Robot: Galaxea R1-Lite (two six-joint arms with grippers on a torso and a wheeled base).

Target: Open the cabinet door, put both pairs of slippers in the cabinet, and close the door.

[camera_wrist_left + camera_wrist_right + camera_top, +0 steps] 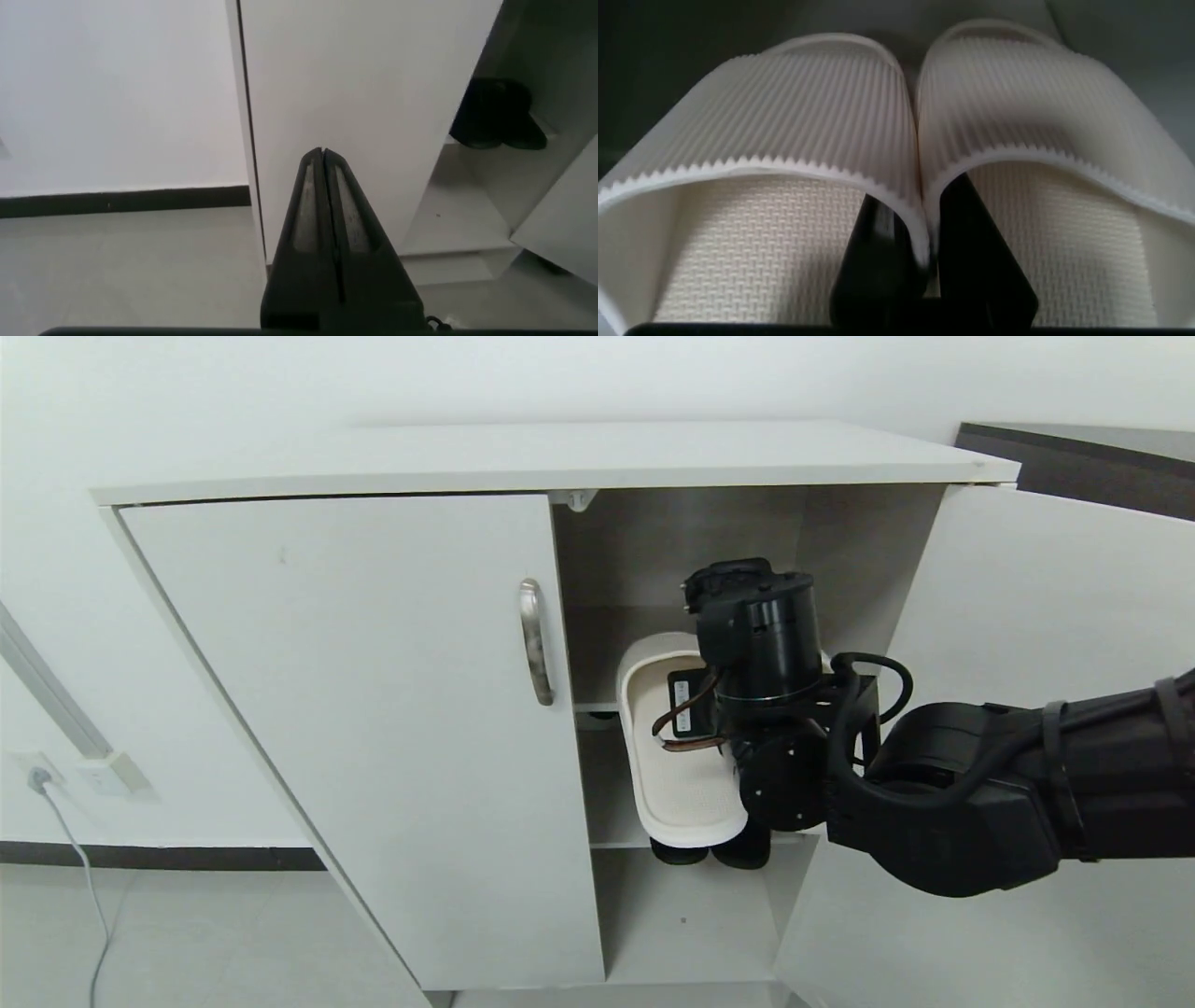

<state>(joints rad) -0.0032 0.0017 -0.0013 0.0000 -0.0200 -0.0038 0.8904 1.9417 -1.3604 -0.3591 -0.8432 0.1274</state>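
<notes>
A pair of white slippers (677,793) hangs side by side in the cabinet's open right half, over the middle shelf (597,707). My right gripper (926,247) is shut on the two inner strap edges of the white slippers (813,121), one finger (878,252) inside each slipper. A pair of black slippers (709,852) rests on the lower shelf just beneath, also seen as black slippers (495,117) from the left wrist. My left gripper (322,187) is shut and empty, low in front of the closed left door (346,84).
The cabinet's left door (373,728) with a metal handle (533,641) is closed. Its right door (1008,709) stands wide open beside my right arm. A wall socket and cable (37,775) sit low on the left wall. The bottom compartment (681,924) holds nothing.
</notes>
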